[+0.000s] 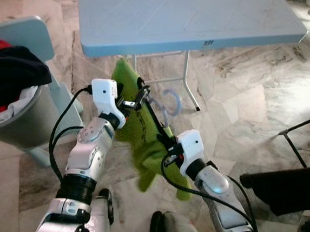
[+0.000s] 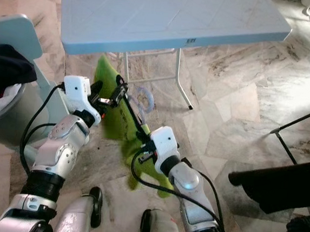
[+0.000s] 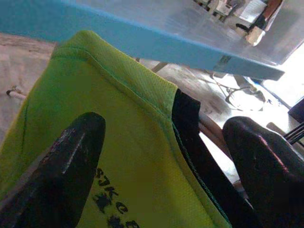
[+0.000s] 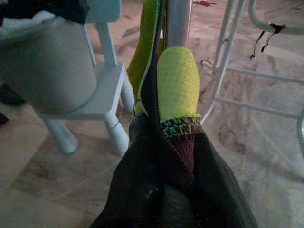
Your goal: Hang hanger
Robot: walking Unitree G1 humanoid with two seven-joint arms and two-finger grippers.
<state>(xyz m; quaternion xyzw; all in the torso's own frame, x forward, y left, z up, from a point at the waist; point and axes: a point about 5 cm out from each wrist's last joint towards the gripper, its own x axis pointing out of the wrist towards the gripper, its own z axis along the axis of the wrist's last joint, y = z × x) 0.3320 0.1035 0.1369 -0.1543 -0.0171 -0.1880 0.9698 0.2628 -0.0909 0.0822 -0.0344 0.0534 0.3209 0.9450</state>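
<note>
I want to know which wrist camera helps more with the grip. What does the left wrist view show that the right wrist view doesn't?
Left wrist view alone: the left gripper with fingers spread apart around the green shirt, black lettering on it, and the blue table edge above. Right wrist view alone: the right gripper pinched on the shirt's hem, a pale stool and white table legs. Both share the shirt and marble floor.

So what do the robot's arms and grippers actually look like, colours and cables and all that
Both arms are silver metal segments with black joint bands, each ending in a boxy white wrist housing. Loose black cables loop from each wrist back along the forearm. The left gripper and right gripper each have two long, rounded black fingers, glossy up close. No markings are legible.
</note>
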